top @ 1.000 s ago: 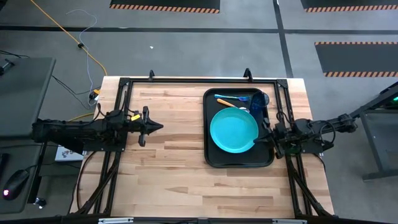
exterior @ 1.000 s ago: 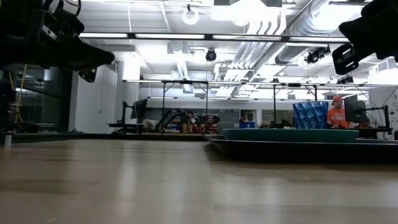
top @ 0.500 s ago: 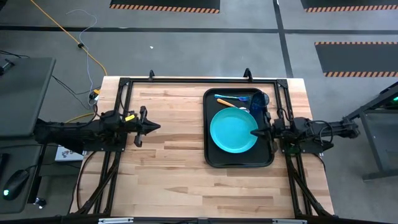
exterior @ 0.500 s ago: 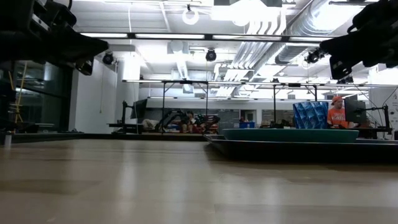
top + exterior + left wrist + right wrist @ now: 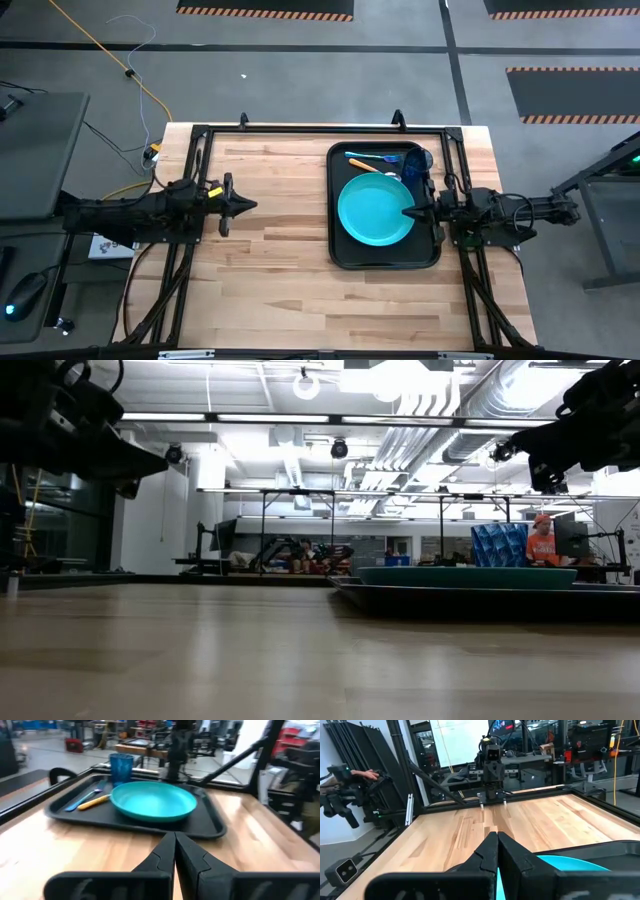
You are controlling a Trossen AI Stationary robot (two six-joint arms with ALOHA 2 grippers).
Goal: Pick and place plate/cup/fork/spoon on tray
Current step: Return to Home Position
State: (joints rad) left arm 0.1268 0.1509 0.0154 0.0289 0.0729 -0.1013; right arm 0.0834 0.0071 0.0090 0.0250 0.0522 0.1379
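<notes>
Since a second ago the left hand [image 5: 250, 205] is sitting slightly farther back toward its own edge of the counter [image 5: 280, 280], and the right hand [image 5: 408, 212] is reaching straighter out, its tip now hanging over the plate's [image 5: 375, 210] right rim instead of over the tray [image 5: 334, 225] by the rim's lower right part. Both hands are showing fingers pressed together in the wrist views, gripping nothing. Everything is already lying on the tray: plate filling the near and middle part, cup [image 5: 418, 163] standing upright in the far right corner, spoon [image 5: 362, 162] and fork [image 5: 386, 157] lying side by side past the plate. Their long axes are running roughly across the tray's short side; which end is the bowl, cannot tell. The tray's long axis is running crosswise to the line between the two arms. The right hand is by far the nearer, pointing across the plate toward the left hand, which is facing the tray from well apart. Judging the load done; what is remaining looks like retreating, with the right hand needing to back out level along its own arm, clear of the rim and cup.
</notes>
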